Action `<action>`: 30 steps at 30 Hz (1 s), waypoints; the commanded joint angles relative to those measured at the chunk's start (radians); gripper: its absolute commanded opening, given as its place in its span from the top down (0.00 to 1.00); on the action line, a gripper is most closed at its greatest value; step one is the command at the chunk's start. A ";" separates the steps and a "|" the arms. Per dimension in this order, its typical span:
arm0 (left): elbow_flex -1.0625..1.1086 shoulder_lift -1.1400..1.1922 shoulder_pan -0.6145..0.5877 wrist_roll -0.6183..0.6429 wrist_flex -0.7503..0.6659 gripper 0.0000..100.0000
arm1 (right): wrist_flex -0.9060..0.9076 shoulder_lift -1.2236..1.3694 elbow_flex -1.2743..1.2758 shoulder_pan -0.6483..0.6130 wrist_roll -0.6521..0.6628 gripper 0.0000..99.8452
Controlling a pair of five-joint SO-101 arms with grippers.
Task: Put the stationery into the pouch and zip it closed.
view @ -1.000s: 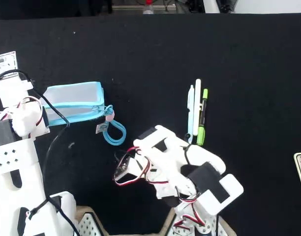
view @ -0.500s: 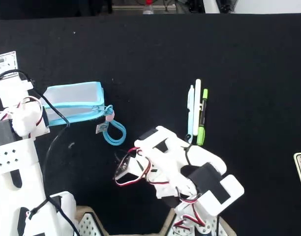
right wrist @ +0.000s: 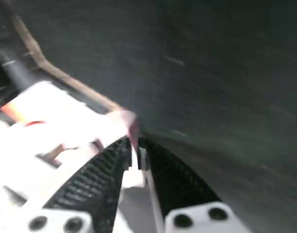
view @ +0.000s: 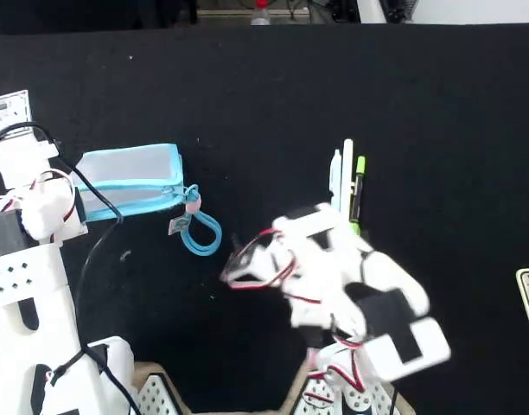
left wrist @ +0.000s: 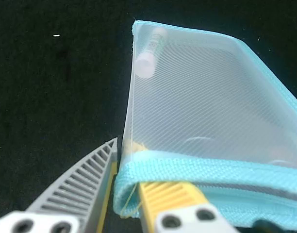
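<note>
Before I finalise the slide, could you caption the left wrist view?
Left claw gripping a corner of the mesh pouch, a white-capped item inside.

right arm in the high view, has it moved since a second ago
Yes. The right arm has shifted up the picture and rightward, now covering the lower ends of the pens.

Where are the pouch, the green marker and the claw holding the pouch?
pouch point(view: 130, 173): high view, on its translucent side.
green marker point(view: 357, 194): high view, on its dark barrel.
left claw point(left wrist: 125, 145): left wrist view, midway between its fingertips.
</note>
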 commanded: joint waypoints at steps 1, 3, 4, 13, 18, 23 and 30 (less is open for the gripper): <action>-0.064 -0.012 -0.013 0.009 -0.020 0.97 | -0.005 -0.185 -0.053 0.140 0.092 0.99; -0.064 -0.012 -0.013 0.009 -0.020 0.97 | -0.028 -0.240 -0.047 0.176 0.120 0.99; -0.064 -0.012 -0.013 0.009 -0.020 0.97 | -0.032 -0.255 -0.045 0.184 0.121 0.99; -0.065 -0.012 -0.012 0.009 -0.020 0.97 | 0.094 -0.262 -0.025 -0.009 0.041 0.88; -0.064 -0.012 -0.012 0.009 -0.020 0.97 | 0.143 -0.262 0.051 -0.184 0.041 0.88; -0.065 -0.012 -0.012 0.009 -0.020 0.97 | 0.132 -0.262 0.050 -0.207 0.037 0.82; -0.065 -0.012 -0.012 0.009 -0.020 0.97 | 0.071 -0.196 0.090 -0.245 0.041 0.81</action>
